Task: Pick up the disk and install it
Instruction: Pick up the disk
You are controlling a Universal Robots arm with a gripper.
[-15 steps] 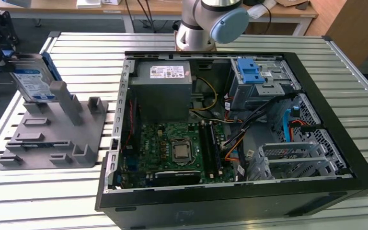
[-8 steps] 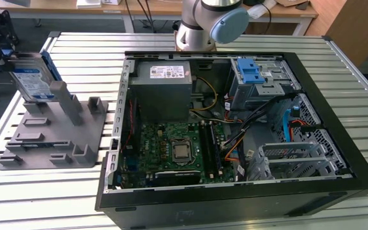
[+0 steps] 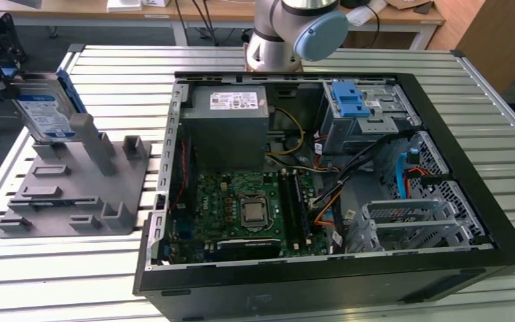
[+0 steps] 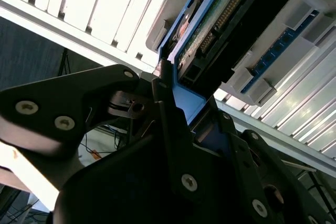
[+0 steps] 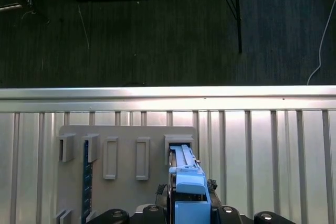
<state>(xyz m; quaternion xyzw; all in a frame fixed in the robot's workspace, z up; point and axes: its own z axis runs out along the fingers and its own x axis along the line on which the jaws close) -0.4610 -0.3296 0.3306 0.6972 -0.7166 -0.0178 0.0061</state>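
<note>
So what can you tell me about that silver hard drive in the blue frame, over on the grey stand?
The disk is a flat rectangular silver hard drive with a white-and-blue label, framed by a blue plastic carrier. It stands on edge, leaning slightly, at the far end of the grey plastic holder, on the exterior view's left of the open black computer case. The second wrist view shows a green circuit board on one face. The black gripper is closed on the carrier's edges.

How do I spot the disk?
At the exterior view's left, beside the open black computer case, sits a grey plastic stand. Upright in it is the flat silver hard drive, framed in blue, the only thing there wearing a white-and-blue label.
</note>
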